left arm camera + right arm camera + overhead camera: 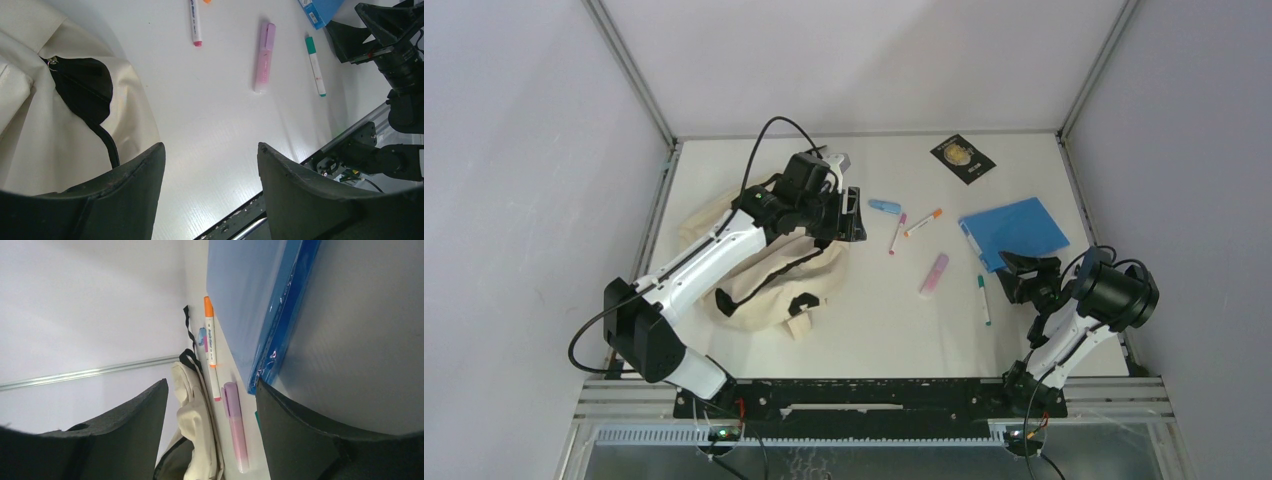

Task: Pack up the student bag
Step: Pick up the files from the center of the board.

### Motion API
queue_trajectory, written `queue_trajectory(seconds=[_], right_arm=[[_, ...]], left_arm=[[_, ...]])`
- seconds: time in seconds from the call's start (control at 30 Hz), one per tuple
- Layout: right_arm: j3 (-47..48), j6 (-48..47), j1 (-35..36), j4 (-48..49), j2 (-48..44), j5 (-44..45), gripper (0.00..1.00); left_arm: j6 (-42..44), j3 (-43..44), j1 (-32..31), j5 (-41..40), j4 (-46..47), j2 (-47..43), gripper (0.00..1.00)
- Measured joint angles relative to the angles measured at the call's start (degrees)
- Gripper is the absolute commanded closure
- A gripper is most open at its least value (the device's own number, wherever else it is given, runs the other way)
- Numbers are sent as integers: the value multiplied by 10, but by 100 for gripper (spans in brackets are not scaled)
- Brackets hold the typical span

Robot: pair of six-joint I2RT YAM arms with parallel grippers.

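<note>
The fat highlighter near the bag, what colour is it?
Pale lilac-pink highlighter; left wrist view shows it best.

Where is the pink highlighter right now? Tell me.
In the top view the pink highlighter lies flat on the table, right of centre, between the bag on its left and the green-capped pen on its right, touching neither.

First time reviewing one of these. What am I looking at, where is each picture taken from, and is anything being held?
Two robot arms stand at the near edge of a table. The wide picture looks down from above; the other two come from wrist cameras, dark fingers showing. On it: a cream student bag, blue folder, black booklet, pink highlighter, markers. The left gripper, at the bag's edge, and the right gripper, by the folder, are open, holding nothing.
</note>
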Motion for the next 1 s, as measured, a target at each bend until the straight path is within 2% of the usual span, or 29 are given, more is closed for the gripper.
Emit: queue_trajectory(seconds=[0.37, 0.63, 0.73, 0.83, 1.0], right_arm=[[31, 17, 28, 5, 20, 12, 26], [65, 48, 95, 10, 61, 71, 29], [81, 59, 113, 10, 73, 99, 41], [90, 73, 117, 11, 87, 126, 66], [97, 100, 117, 11, 111, 172, 100]], left_arm=[[0, 0, -1, 0, 0, 1, 28], [0, 0, -2, 0, -2, 6, 28], [0, 0, -2, -3, -3, 6, 28], [0, 0, -2, -9, -6, 6, 28], [0, 0, -2, -11, -9, 6, 28]])
